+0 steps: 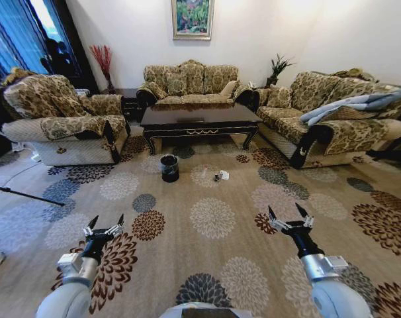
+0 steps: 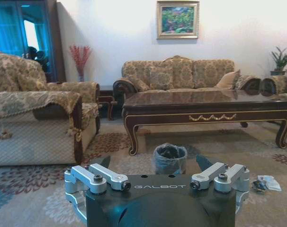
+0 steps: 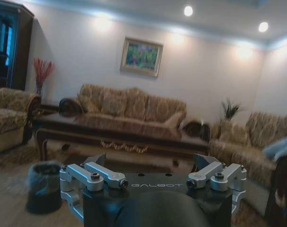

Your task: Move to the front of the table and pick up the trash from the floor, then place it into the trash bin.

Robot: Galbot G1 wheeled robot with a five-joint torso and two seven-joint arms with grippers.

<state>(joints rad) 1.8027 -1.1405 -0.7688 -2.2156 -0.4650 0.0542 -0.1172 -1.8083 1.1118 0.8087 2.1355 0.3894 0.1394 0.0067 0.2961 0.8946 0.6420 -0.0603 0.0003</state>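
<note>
The dark-brown table (image 1: 199,121) stands ahead between the sofas, its gold-trimmed front edge (image 2: 212,116) facing me. On the patterned floor (image 1: 214,218) in front of it stands the small black trash bin (image 1: 169,167) with its crinkly liner (image 2: 170,158). The trash (image 1: 220,176), white and dark scraps, lies just right of the bin, and it also shows as small bits (image 2: 265,184) in the left wrist view. My left gripper (image 1: 106,223) and right gripper (image 1: 287,213) hover open and empty over the carpet, well short of bin and trash.
An armchair (image 1: 61,122) stands at the left, a three-seat sofa (image 1: 190,83) behind the table, and another sofa (image 1: 326,119) at the right. A thin dark pole (image 1: 25,194) lies at the left edge. Open carpet stretches between me and the bin.
</note>
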